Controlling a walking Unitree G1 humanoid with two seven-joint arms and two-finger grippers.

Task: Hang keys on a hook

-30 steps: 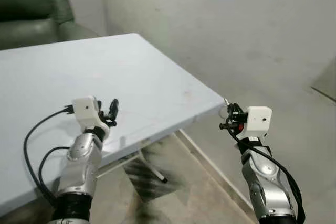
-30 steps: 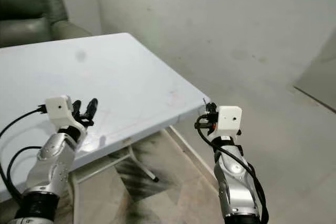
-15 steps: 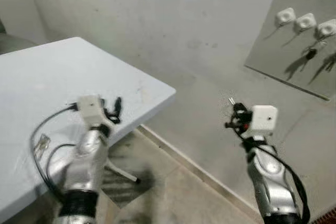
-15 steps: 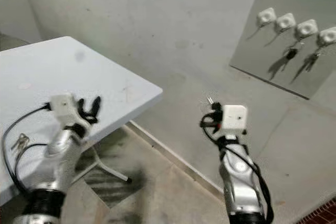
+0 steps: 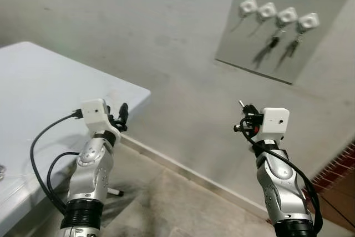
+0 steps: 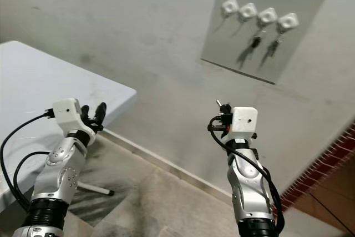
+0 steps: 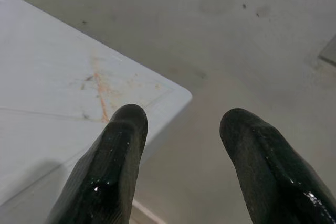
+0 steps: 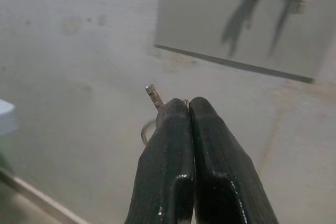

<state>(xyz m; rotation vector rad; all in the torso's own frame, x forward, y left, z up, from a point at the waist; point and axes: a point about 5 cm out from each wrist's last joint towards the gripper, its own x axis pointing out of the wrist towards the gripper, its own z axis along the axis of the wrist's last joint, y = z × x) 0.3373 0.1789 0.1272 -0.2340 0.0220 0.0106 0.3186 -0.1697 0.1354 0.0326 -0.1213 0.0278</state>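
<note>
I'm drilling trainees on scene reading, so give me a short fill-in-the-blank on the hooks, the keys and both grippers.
The wall board carries ____ white hooks.
Keys already hang from ____ of those hooks.
The right gripper is ____ on the keys.
The left gripper has its fingers ____, above the table corner.

Missing words: four; two; shut; open

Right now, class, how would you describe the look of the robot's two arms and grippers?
Both arms are silver metal with ribbed black bands near their lower ends. Each wrist carries a white box-shaped camera housing, and looping black cables run along both arms. The left gripper and right gripper have long, rounded, glossy black fingers.
</note>
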